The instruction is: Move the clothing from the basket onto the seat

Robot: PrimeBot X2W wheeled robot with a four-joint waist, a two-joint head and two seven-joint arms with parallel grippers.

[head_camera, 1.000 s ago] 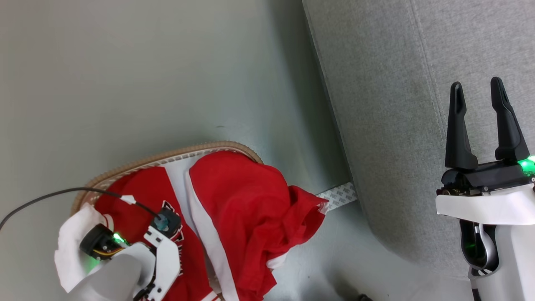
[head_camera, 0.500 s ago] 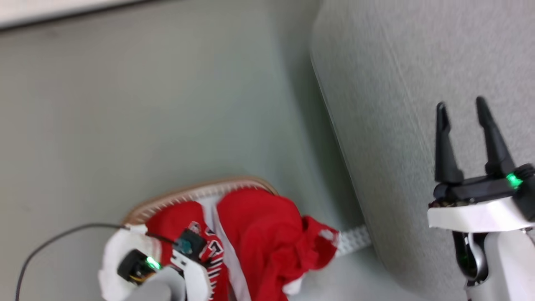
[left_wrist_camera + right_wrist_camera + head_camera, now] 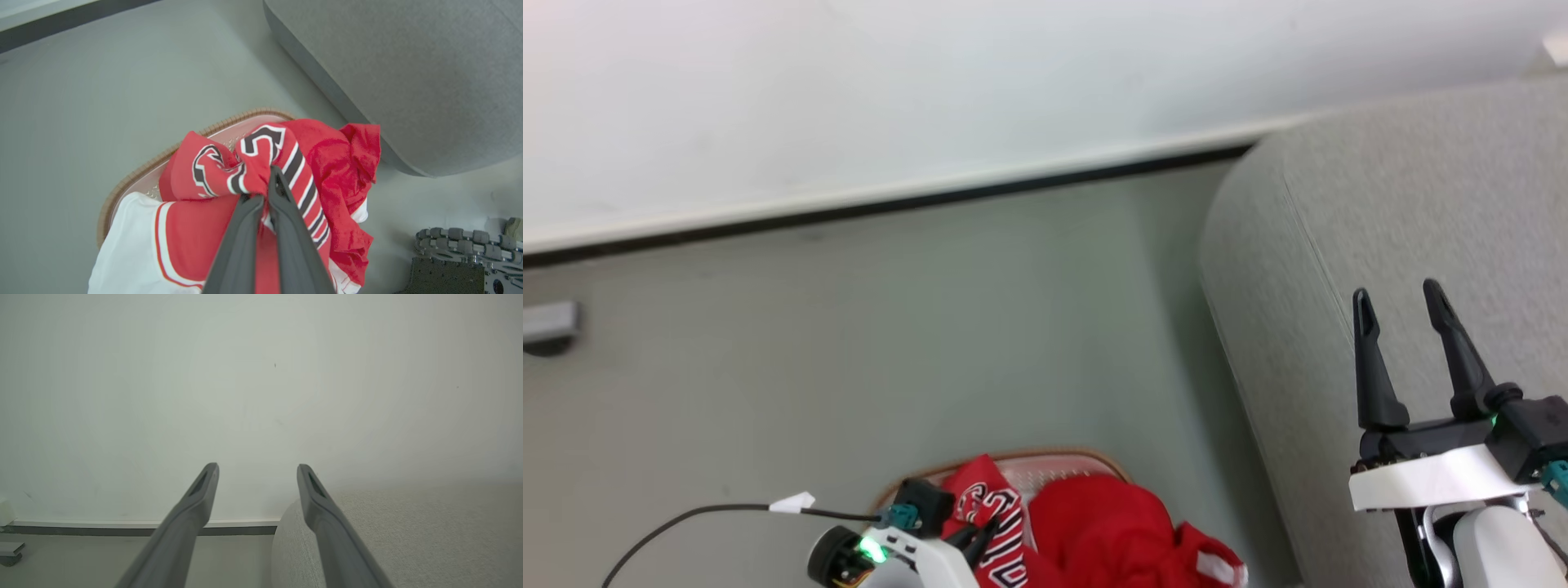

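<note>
Where the grey-green floor (image 3: 931,327) meets the seat, stock reads as follows.

- Basket (image 3: 137,173): one, white with a tan rim, standing on the floor just left of the seat.
- Seat (image 3: 408,81): one, light grey, rounded edge, on the right.
- Clothing (image 3: 196,220): red jerseys heaped in the basket. At least two pieces can be told apart: one with striped white lettering, and one plain crumpled piece hanging over the right rim toward the seat. The full count cannot be told.
- Tools: two.
  - The left tool (image 3: 263,188) is clenched on a bunched fold of the lettered jersey, over the basket.
  - The right tool (image 3: 1396,291) has its fingers spread, grasps nothing, and hangs above the seat, pointing toward the far wall (image 3: 261,375).
</note>
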